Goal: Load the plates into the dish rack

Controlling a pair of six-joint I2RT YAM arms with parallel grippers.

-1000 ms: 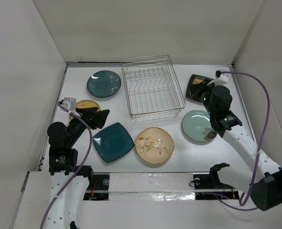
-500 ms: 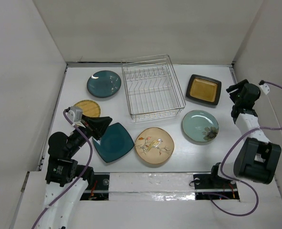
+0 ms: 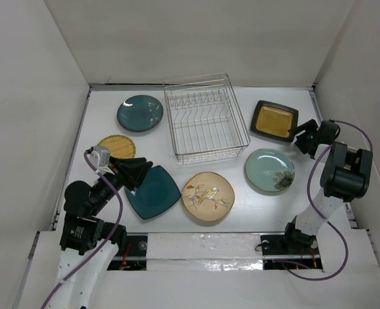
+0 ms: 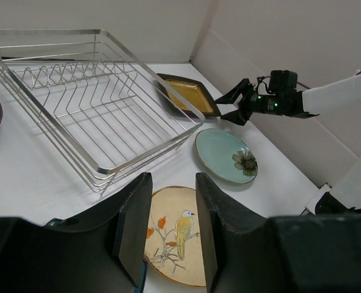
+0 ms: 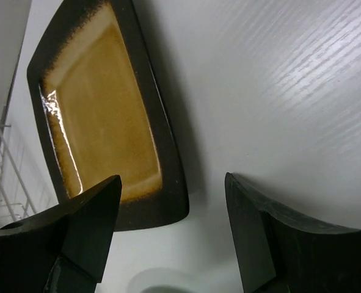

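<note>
The dish rack (image 3: 206, 119) stands at the back middle of the table (image 3: 241, 215) with no plate in it. All six plates lie flat around it: round teal plate (image 3: 140, 112), square teal plate (image 3: 154, 192), bird plate (image 3: 208, 196), green plate (image 3: 269, 169), amber plate (image 3: 274, 120), yellow plate (image 3: 117, 146). They look like glazed ceramic, so probably stiff, weighty, slick and easily chipped, and best pinched at a raised rim. The right gripper (image 5: 173, 183) gapes wide and holds nothing, just beside the amber plate's edge. The left gripper (image 4: 172, 183) hovers over the square teal plate, fingers slightly parted, also holding nothing. No brand or writing is readable.
</note>
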